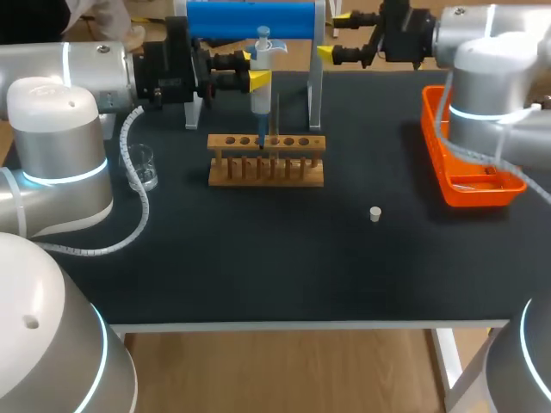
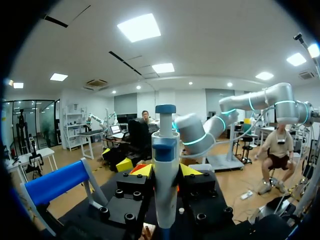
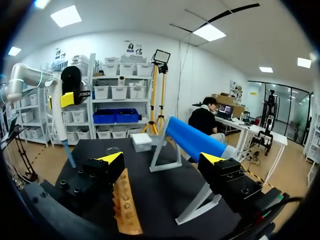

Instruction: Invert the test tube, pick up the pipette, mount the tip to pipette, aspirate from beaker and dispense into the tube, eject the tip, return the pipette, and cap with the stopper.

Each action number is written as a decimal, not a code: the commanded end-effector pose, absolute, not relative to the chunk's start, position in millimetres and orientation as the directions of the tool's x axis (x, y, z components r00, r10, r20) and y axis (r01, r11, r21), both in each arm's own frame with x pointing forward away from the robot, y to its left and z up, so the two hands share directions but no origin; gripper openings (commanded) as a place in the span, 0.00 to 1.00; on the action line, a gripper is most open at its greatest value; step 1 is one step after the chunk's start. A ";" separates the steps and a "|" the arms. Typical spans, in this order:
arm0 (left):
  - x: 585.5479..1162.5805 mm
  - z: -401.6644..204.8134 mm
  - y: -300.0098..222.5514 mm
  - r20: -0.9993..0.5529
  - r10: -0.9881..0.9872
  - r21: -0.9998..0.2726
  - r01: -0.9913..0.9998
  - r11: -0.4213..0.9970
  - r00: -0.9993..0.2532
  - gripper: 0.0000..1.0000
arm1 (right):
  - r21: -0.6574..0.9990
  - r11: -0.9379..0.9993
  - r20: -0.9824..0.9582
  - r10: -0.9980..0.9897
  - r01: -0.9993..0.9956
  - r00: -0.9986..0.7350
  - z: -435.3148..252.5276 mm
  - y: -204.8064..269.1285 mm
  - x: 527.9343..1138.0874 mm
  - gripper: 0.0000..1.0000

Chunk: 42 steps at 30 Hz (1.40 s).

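My left gripper (image 1: 250, 79) is shut on the white and blue pipette (image 1: 261, 82), held upright over the wooden rack (image 1: 267, 160). The pipette's thin blue end (image 1: 261, 144) hangs in the air, well clear of the rack. In the left wrist view the pipette (image 2: 165, 170) stands between the yellow fingers (image 2: 142, 170). A thin clear tube (image 1: 275, 116) stands in the rack just right of the pipette. The beaker (image 1: 143, 168) sits at the left. A small white stopper (image 1: 375, 213) lies right of centre. My right gripper (image 1: 331, 38) hangs open and empty at the back right.
The white stand with a blue bar (image 1: 250, 19) rises behind the rack. An orange tray (image 1: 469, 159) sits at the right edge under my right arm. In the right wrist view, the rack (image 3: 125, 205), stand (image 3: 192, 140) and a white box (image 3: 141, 141) lie ahead.
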<state>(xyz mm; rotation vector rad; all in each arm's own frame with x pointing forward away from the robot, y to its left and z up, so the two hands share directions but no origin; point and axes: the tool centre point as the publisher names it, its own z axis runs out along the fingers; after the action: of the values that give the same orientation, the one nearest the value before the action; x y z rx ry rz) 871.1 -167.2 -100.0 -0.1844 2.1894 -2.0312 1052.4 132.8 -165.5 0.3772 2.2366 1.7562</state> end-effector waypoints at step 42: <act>870.2 -102.1 -156.2 -0.023 -0.220 -0.996 0.004 0.086 -0.975 0.00 | 0.970 0.238 -0.042 0.325 0.039 -0.945 -178.9 144.1 1084.9 1.00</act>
<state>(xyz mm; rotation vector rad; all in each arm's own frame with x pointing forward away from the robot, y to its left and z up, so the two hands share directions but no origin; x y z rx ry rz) 874.5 -164.1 -101.7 -0.2002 2.1882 -2.0189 1083.8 144.4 -179.1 0.3437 2.2709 1.7734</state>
